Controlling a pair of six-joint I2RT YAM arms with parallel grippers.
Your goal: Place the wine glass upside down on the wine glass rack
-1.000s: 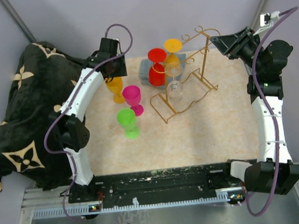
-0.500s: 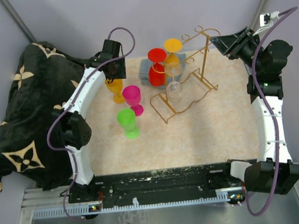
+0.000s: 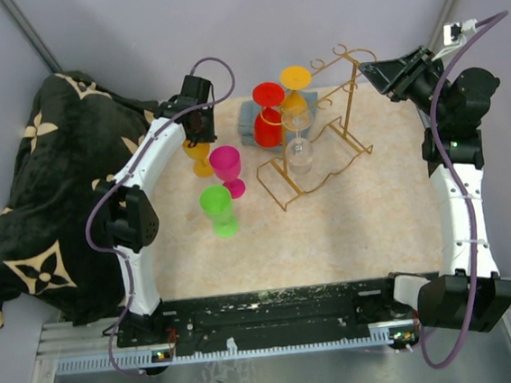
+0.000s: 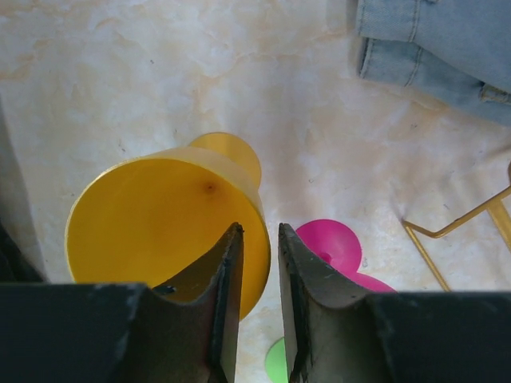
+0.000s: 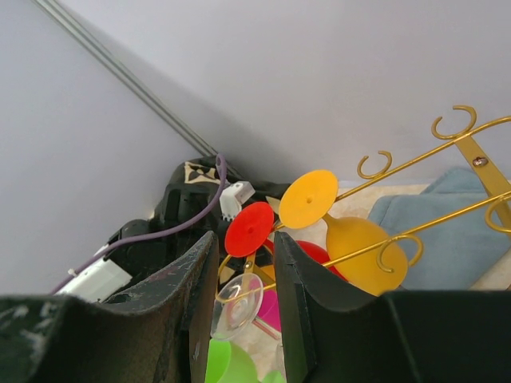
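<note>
Upright on the beige marbled tabletop [image 3: 367, 226], apart from and to the left of the thin gold wire wine glass rack [image 3: 349, 110]: an amber-yellow plastic wine glass [image 4: 160, 215]. Directly over its rim, the left claw [image 4: 259, 231], one finger inside the bowl, the other outside, the wall between them. Only a narrow gap there; pinching or merely straddling, cannot tell. Just beside the bowl, a pink plastic goblet [image 4: 331, 251]. Near the rack's right-hand end, raised off the table, the right claw [image 5: 246, 239], slightly spread, gripping nothing
</note>
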